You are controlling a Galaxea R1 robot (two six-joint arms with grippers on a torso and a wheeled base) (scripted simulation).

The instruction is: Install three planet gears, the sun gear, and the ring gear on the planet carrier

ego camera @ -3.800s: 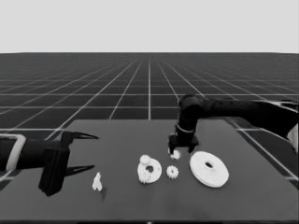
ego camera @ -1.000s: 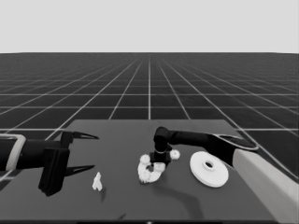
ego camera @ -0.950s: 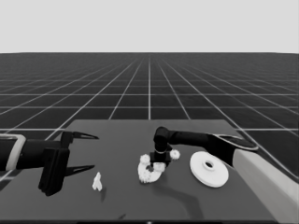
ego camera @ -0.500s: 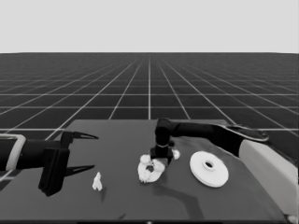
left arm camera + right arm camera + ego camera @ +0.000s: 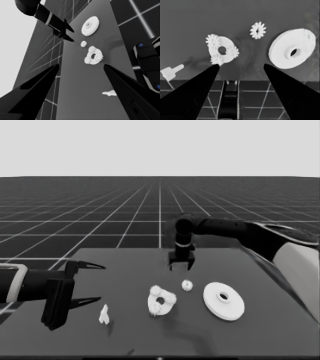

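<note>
Dark table (image 5: pixel 125 320). Larger round part (image 5: pixel 223 300) flat on table's right side, clear of the rest. Smaller round part (image 5: pixel 161 300) near centre, three gears (image 5: pixel 213 40) seated round its hole. Fourth gear (image 5: pixel 187 285) loose betw. the two round parts. Thin white piece (image 5: pixel 104 314) lies to the left. R gripper (image 5: pixel 181 267) raised above table behind the loose gear, fingers spread, nothing betw. them. L gripper (image 5: pixel 95 282) parked at left end, fingers apart, empty.

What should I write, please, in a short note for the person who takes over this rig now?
Right gripper: open, empty, above the table behind the parts.
Left gripper: open, parked over the table's left end.
Smaller round part: three gears sit on it around the hole.
Fourth gear: loose, between the two round parts.
Larger round part: lies apart on the table.
Left: the fourth gear, then the larger part on top.
</note>
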